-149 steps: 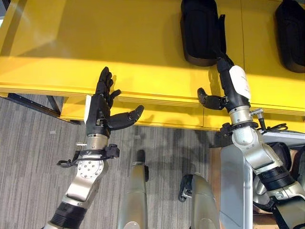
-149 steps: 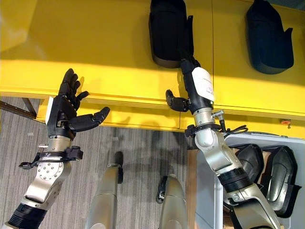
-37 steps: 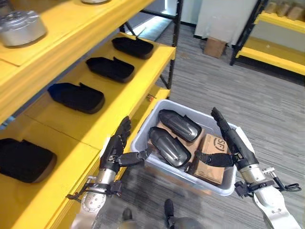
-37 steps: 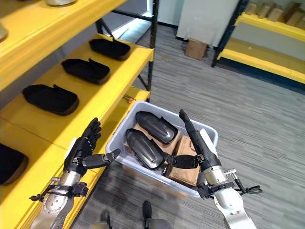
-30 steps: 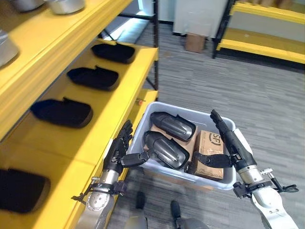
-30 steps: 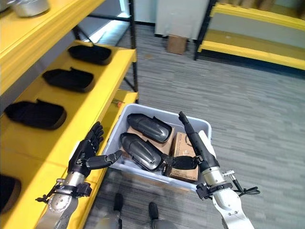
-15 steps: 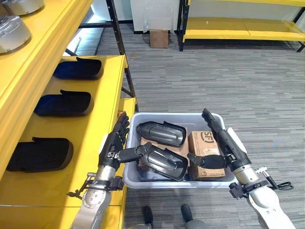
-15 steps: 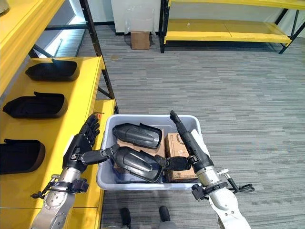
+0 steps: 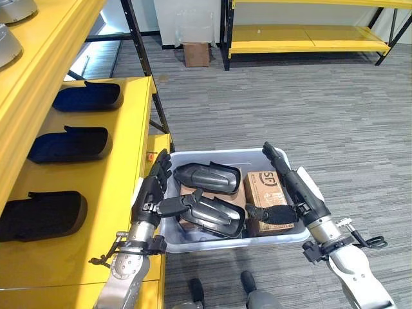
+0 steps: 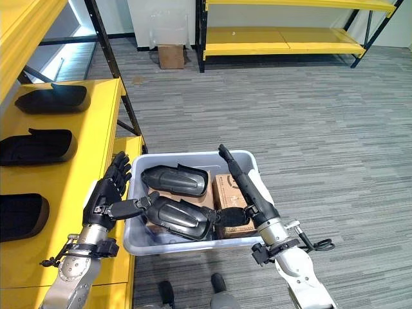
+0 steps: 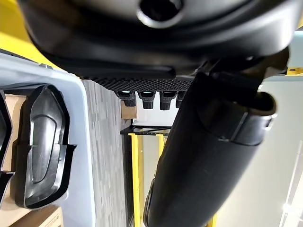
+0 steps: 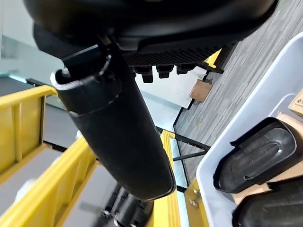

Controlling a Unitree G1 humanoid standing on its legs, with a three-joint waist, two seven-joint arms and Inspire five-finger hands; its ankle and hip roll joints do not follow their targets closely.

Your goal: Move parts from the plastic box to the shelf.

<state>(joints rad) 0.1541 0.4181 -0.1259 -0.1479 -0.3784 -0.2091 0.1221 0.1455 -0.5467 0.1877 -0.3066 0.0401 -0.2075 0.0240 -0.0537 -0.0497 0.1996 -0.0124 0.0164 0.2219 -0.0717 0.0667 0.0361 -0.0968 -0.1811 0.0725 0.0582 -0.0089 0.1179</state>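
Grey plastic box (image 9: pixel 225 242) now sits squarely below the robot, whose view has swung off the yellow shelf (image 9: pixel 122 193) since five seconds ago. Two dark parts (image 9: pixel 215 215) lie inside beside a cardboard carton (image 9: pixel 264 190); three more (image 9: pixel 64 145) rest on the shelf. The left hand (image 9: pixel 149 196) and right hand (image 9: pixel 286 193) flank the box, fingers straight, thumbs in, holding nothing. A fresh pick looks imminent; half a second ago they framed it slightly further right in view.

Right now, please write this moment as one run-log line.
left hand: open, at grey plastic box | right hand: open, over box | two black parts inside | nothing held
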